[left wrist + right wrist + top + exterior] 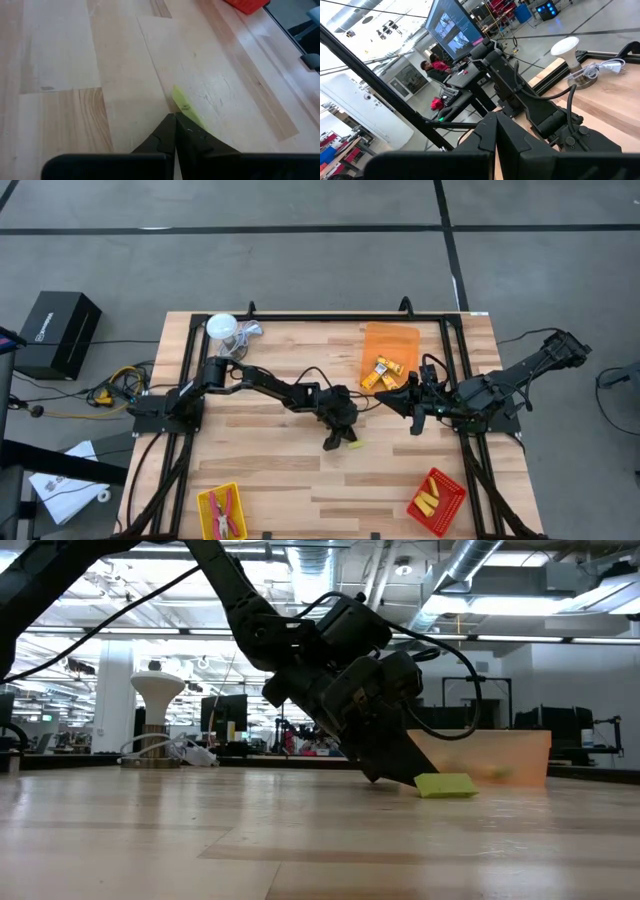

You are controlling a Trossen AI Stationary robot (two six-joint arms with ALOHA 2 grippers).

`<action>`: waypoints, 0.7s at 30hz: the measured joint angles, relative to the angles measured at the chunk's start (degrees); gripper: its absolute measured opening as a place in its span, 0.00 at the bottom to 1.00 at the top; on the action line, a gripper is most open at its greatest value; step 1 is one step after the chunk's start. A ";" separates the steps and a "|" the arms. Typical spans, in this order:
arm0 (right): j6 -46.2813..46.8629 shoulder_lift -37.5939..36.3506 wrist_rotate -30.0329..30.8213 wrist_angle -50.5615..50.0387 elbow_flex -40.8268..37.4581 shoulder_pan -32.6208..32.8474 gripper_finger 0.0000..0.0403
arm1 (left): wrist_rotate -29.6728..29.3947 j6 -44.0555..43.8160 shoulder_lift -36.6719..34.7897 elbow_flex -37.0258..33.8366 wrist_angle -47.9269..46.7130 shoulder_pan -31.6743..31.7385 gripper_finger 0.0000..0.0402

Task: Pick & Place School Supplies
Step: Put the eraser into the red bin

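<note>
A small yellow-green block (pixel 353 443) lies flat on the table's middle; it also shows in the low view (pixel 446 785) and the left wrist view (pixel 186 106). My left gripper (pixel 338 438) (pixel 175 119) is shut, slants down to the table and has its tips beside the block. My right gripper (pixel 397 400) (pixel 495 120) is shut and empty, and hangs above the table by the orange tray (pixel 402 338). That tray holds yellow blocks (pixel 383 372). The red tray (pixel 450 505) holds yellow sticks (pixel 430 498). The yellow tray (pixel 204 505) holds red-handled pliers (pixel 224 513). My left gripper's shut fingers (pixel 398 765) slant down from above onto the table. The outer side of one finger (pixel 197 137) lies against the end of the yellow block (pixel 181 100) nearest the gripper. The block is not between the fingers. It rests flat on the wood.
A white round lamp-like object (pixel 222 328) with a silvery part and cable stands at the table's far left corner. A black frame rail (pixel 330 317) runs along the table's far and side edges. Bare wood lies between the yellow and red trays at the near edge.
</note>
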 joint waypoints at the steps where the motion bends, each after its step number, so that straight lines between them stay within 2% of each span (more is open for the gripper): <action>1: 0.00 -0.01 0.00 0.00 0.00 0.00 0.00 | 0.01 -0.01 0.00 0.00 0.00 -0.02 0.00; 21: -0.02 0.00 0.01 -0.02 0.00 -0.04 0.00 | 0.55 -1.42 0.00 0.00 0.44 -0.09 0.00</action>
